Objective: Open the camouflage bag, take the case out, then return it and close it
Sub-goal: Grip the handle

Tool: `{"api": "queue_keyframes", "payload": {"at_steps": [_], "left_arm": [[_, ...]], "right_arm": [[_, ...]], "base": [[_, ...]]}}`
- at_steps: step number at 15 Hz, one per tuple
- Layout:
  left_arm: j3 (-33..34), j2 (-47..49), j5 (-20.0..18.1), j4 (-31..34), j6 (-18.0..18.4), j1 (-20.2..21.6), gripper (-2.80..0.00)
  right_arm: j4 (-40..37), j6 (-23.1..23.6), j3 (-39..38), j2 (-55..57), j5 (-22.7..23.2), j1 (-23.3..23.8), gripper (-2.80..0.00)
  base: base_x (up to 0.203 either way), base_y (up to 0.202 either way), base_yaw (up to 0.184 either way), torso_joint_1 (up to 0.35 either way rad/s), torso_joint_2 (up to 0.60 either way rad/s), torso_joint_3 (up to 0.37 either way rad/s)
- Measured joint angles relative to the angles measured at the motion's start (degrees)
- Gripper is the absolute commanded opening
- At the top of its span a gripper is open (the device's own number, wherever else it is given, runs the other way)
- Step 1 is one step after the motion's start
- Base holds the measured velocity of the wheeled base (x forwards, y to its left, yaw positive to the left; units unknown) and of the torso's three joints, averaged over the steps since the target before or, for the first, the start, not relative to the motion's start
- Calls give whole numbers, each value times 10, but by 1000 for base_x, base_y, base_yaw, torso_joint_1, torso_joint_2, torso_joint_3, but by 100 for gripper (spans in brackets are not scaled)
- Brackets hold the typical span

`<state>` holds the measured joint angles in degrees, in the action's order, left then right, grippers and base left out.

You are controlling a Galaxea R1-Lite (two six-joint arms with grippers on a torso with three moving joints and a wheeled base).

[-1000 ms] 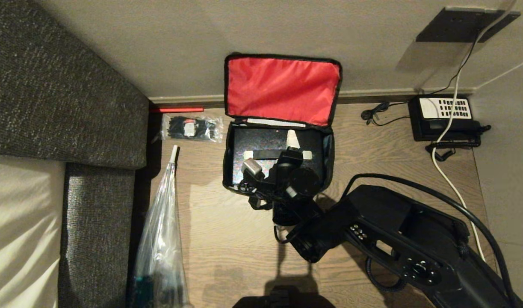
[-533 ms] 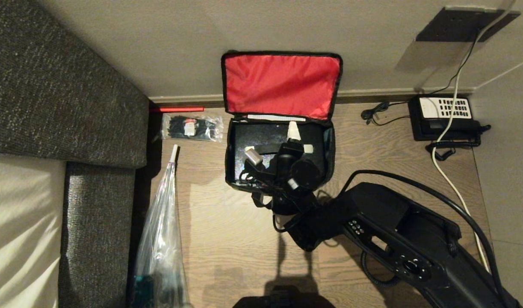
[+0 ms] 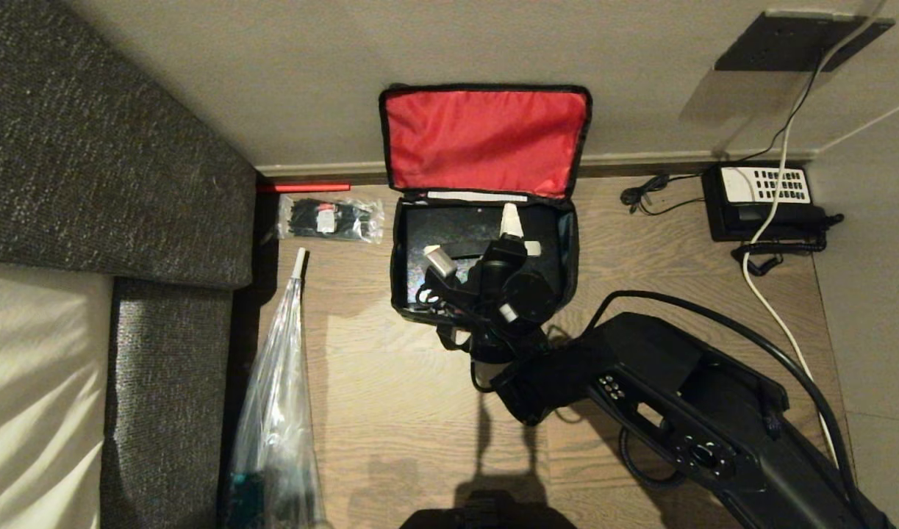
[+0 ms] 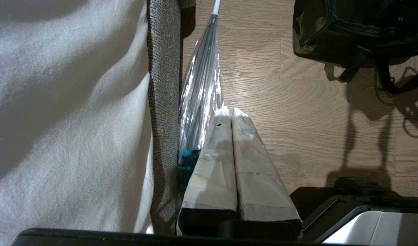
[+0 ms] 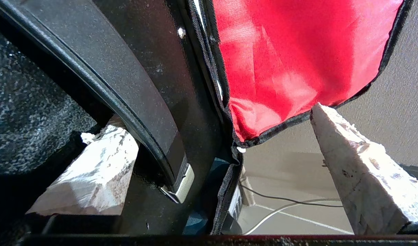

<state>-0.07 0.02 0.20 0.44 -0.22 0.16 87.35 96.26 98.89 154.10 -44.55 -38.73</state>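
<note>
The camouflage bag (image 3: pixel 484 220) lay on the floor by the wall, lid open. The case (image 3: pixel 456 235) sat inside. The right hand (image 3: pixel 473 239) was spread wide over the case, gripping nothing. Whether removal was done could not be told; closing remained.

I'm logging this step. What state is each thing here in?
bag: open, red-lined lid standing back against the wall.
case: lying inside the bag, not lifted.
right gripper: open, in the bag, one finger under the case's handle.
left gripper: shut, empty, by the sofa.
phone: handset on its cradle.
</note>
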Motion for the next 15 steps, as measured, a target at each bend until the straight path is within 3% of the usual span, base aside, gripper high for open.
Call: {"api": "queue_keyframes", "payload": {"at_steps": [10, 15], "left_arm": [[0, 0, 0, 0, 1, 0, -280], [0, 0, 0, 0, 1, 0, -280]], "right_arm": [[-10, -59, -231, -174, -42, -66, 0], [-10, -63, -278, -248, -66, -76, 0]], "base": [[0, 0, 0, 0, 0, 0], [0, 0, 0, 0, 0, 0]]}}
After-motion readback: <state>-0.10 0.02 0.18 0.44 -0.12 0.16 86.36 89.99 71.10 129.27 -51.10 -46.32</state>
